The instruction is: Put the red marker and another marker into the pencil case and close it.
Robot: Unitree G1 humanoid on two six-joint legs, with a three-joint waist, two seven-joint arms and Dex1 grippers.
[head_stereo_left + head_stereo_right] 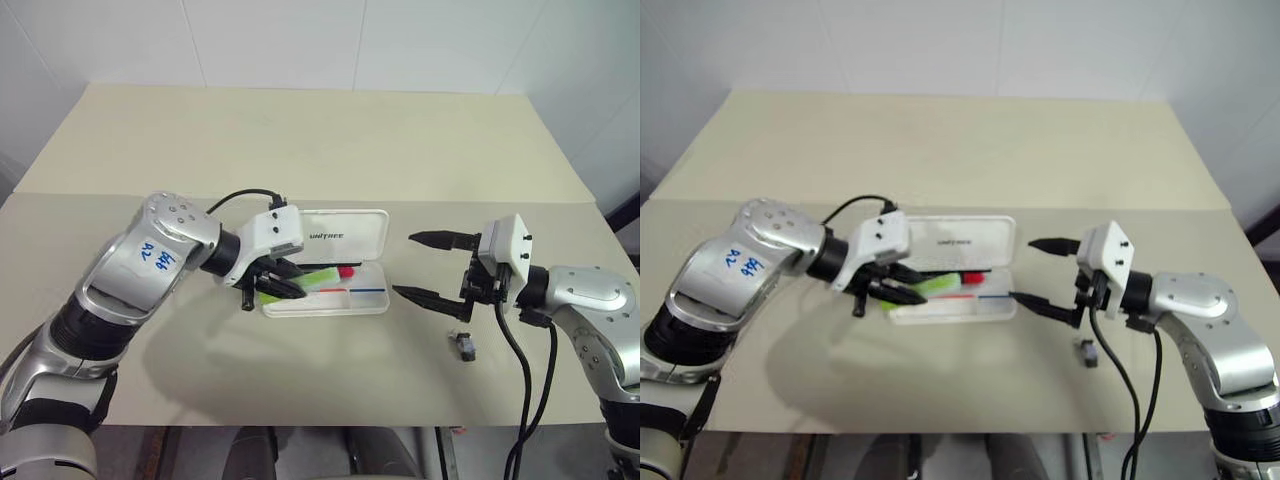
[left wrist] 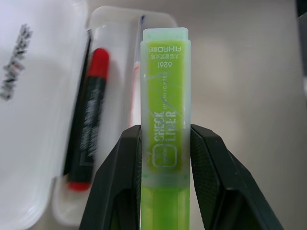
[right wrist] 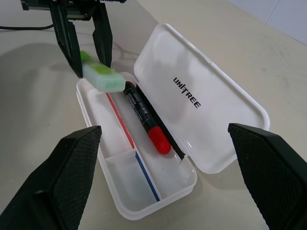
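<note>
The white pencil case lies open mid-table, its lid with "UNITREE" lettering folded back. The red marker, black-barrelled with a red cap, rests in the tray along the hinge side. My left gripper is shut on the light green marker and holds it tilted over the tray's left end, tip above the tray. The right gripper hovers just right of the case, pointing at it, jaws wide open with nothing between them.
A small dark grey object lies on the table under the right wrist, near the front edge. A seam crosses the beige tabletop behind the case; a white wall stands beyond.
</note>
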